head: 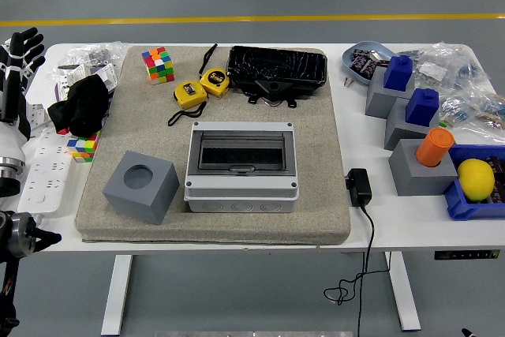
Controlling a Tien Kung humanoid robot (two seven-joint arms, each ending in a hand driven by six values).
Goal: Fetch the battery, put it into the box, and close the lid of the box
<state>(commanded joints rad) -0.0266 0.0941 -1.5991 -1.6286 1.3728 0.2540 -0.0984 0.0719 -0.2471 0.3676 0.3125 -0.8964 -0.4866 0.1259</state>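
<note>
While the grey plastic enclosure box (241, 167) sits at the middle of the beige felt mat (323, 195), its tinted transparent lid (241, 152) is seen lying shut over the recess, with a small latch tab at its front edge and screw posts at the corners of the pale grey body. No battery can be made out with certainty; small dark packets are heaped in the blue-grey dish (364, 61) at the far right of the white table (355, 116), but what they are cannot be told. The left hand (17, 57) is held upright at the left edge, off the table's side, with its black fingers (27, 40) straight, spread and empty, well apart from the box. A grey cube with a round hole (140, 186) is placed just left of the box, two yellow tape measures (201, 87) lie beyond it, and a black plastic tray (277, 69) rests at the mat's far edge. A colourful puzzle cube (158, 65) stands at the mat's far left corner.
</note>
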